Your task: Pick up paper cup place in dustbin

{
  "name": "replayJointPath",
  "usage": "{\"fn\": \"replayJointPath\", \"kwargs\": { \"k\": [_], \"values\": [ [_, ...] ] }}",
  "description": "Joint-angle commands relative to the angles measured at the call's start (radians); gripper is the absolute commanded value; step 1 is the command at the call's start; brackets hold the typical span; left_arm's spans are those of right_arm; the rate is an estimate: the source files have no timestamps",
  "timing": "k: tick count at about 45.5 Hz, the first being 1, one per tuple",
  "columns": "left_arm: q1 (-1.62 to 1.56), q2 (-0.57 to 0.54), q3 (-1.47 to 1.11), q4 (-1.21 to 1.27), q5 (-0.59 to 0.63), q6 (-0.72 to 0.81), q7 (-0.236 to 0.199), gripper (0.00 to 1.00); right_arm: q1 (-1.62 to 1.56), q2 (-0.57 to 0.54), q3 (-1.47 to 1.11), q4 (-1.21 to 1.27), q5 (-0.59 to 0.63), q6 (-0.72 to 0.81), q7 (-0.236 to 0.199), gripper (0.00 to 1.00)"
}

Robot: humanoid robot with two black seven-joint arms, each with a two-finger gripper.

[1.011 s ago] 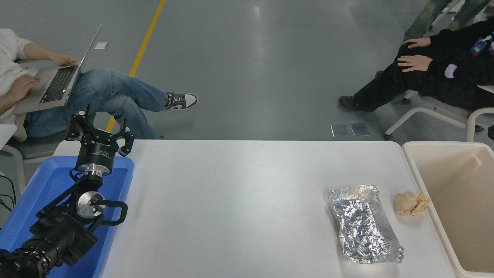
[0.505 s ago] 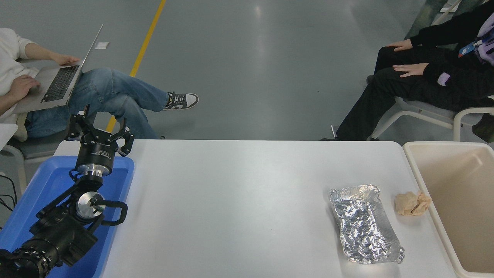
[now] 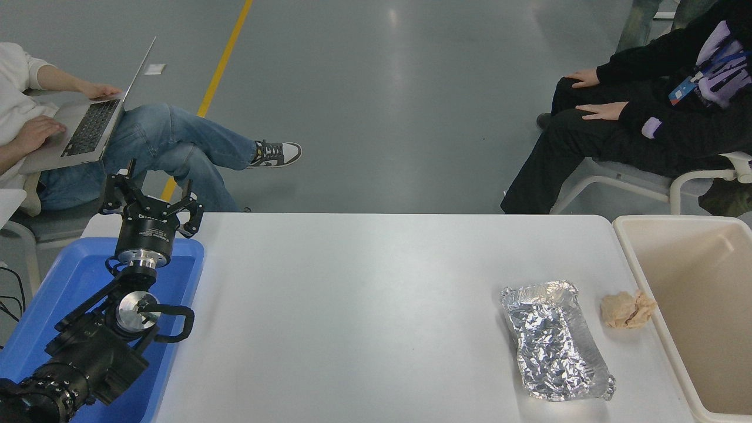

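The left gripper (image 3: 151, 197), a black claw on a black cylindrical wrist, is parked at the lower left above the far end of the shallow blue plastic tray (image 3: 70, 276); its fingers are spread wide with nothing between them, a resting pose that keeps the arm off the working surface. The right arm and its gripper are nowhere in view, so their state cannot be told. Across the bare middle of the white table (image 3: 364, 305), well apart from the parked arm, lies a crumpled silver foil container (image 3: 555, 341), and just beside it to the right sits a crumpled tan paper ball (image 3: 627, 309), close against the outer wall of the large beige rectangular plastic dustbin (image 3: 646, 282) at the table's right edge. The small white paper cup that the task names cannot be seen anywhere on the table, and the visible part of the dustbin's floor shows no cup either; much of the bin is cut off by the frame. Two people sit beyond the far edge, one with a laptop (image 3: 88, 120), hands on their laps and clear of the table.
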Motion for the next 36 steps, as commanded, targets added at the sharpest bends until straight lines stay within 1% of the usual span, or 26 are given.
{"fn": "replayJointPath", "kwargs": {
  "k": [1, 7, 12, 16, 19, 23, 30, 36],
  "values": [
    [0.0, 0.0, -0.001, -0.001, 0.0, 0.0, 0.0, 0.99, 0.006, 0.002, 0.002, 0.005, 0.0, -0.036, 0.0, 0.8],
    [0.0, 0.001, -0.001, -0.001, 0.0, 0.0, 0.0, 0.99, 0.032, -0.007, 0.002, 0.02, 0.0, -0.036, 0.0, 0.82],
    [0.0, 0.0, -0.001, -0.001, 0.0, 0.0, 0.0, 0.99, 0.072, -0.035, -0.001, 0.106, 0.0, -0.034, 0.0, 0.93],
    [0.0, 0.001, -0.001, -0.001, 0.0, 0.0, 0.0, 0.99, 0.161, -0.12, -0.016, 0.264, 0.0, -0.029, 0.0, 0.95],
    [0.0, 0.001, -0.001, -0.001, 0.0, 0.0, 0.0, 0.99, 0.264, -0.206, -0.044, 0.429, 0.0, -0.023, 0.0, 0.99],
    [0.0, 0.001, 0.001, -0.001, 0.0, 0.0, 0.0, 0.99, 0.402, -0.285, -0.15, 0.604, 0.002, -0.022, 0.0, 1.0],
    [0.0, 0.001, 0.001, 0.001, 0.001, 0.0, 0.0, 0.99, 0.609, -0.277, -0.432, 0.781, 0.002, -0.019, -0.001, 1.0],
    [0.0, 0.001, 0.001, -0.001, 0.001, 0.0, 0.0, 0.99, 0.793, -0.243, -0.616, 0.939, 0.002, -0.016, -0.001, 1.0]
  ]
}}
